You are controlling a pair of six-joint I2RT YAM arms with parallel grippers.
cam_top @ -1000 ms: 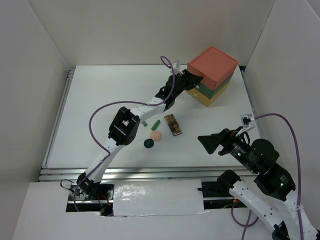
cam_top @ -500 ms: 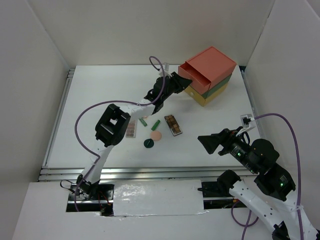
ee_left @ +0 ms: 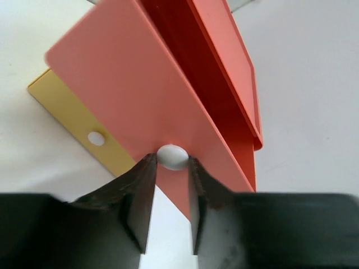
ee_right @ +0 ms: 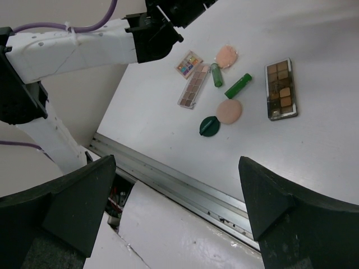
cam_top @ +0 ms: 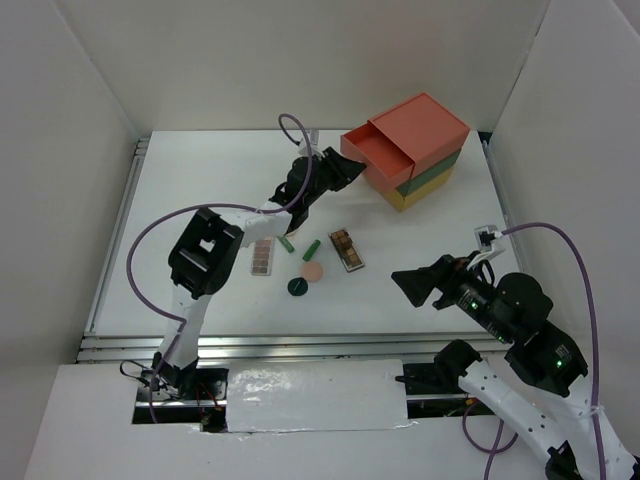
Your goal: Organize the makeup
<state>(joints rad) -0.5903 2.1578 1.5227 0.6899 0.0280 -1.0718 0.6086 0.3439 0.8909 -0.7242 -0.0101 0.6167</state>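
The makeup lies mid-table: a brown palette (cam_top: 347, 249) (ee_right: 281, 89), a pinker long palette (cam_top: 262, 257) (ee_right: 194, 86), a small multicolour palette (ee_right: 189, 64), two peach compacts (ee_right: 229, 111) (ee_right: 226, 56), a dark green disc (cam_top: 297, 287) (ee_right: 210, 126) and two green tubes (ee_right: 238, 86) (ee_right: 216, 75). My left gripper (cam_top: 338, 172) (ee_left: 172, 163) is shut on the white knob (ee_left: 172, 156) of the orange drawer (cam_top: 375, 150), which stands pulled out of the box. My right gripper (cam_top: 408, 283) (ee_right: 176, 163) hangs open and empty above the table, right of the makeup.
The orange-green-yellow drawer box (cam_top: 428, 175) stands at the back right, its yellow drawer (ee_left: 73, 115) closed. White walls enclose the table. A metal rail (ee_right: 168, 179) runs along the near edge. The left arm (cam_top: 215, 250) arches over the table's left middle.
My left gripper has drawn back to the left with the knob, sliding the orange drawer out. The arm's shift uncovered the pinker long palette. The right arm barely moved.
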